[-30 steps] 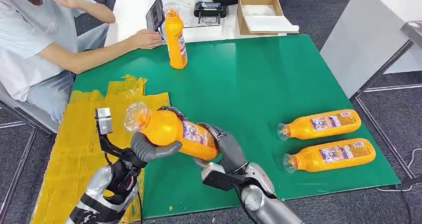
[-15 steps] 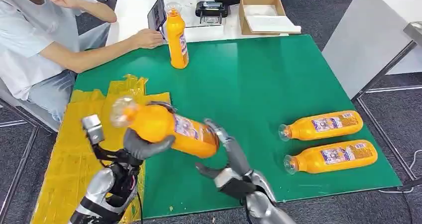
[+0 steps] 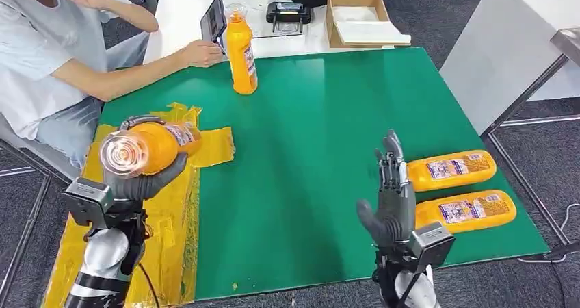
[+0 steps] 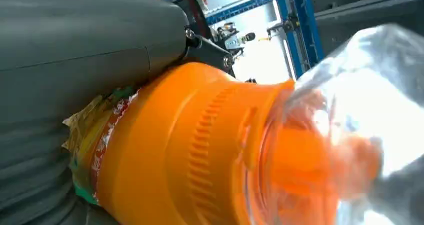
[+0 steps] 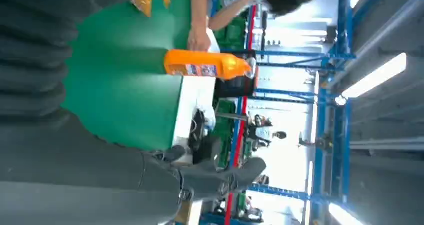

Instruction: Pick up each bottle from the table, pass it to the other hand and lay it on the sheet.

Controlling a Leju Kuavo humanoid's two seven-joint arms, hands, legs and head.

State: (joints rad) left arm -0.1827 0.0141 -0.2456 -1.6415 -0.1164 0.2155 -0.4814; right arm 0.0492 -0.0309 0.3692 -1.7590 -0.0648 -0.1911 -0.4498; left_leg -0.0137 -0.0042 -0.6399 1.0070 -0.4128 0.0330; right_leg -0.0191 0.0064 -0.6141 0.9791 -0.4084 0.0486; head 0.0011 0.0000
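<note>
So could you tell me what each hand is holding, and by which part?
The left hand grips an orange bottle around its body; the right hand holds nothing.

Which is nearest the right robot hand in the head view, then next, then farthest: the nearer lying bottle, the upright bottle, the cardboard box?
From the right robot hand:
1. Nearer lying bottle, just beside it.
2. Upright bottle, far-left.
3. Cardboard box, white table beyond.

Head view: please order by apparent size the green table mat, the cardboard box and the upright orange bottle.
1. green table mat, by far the largest.
2. cardboard box.
3. upright orange bottle.
The box and bottle both stand far from the camera, so their order is fair, though close.
</note>
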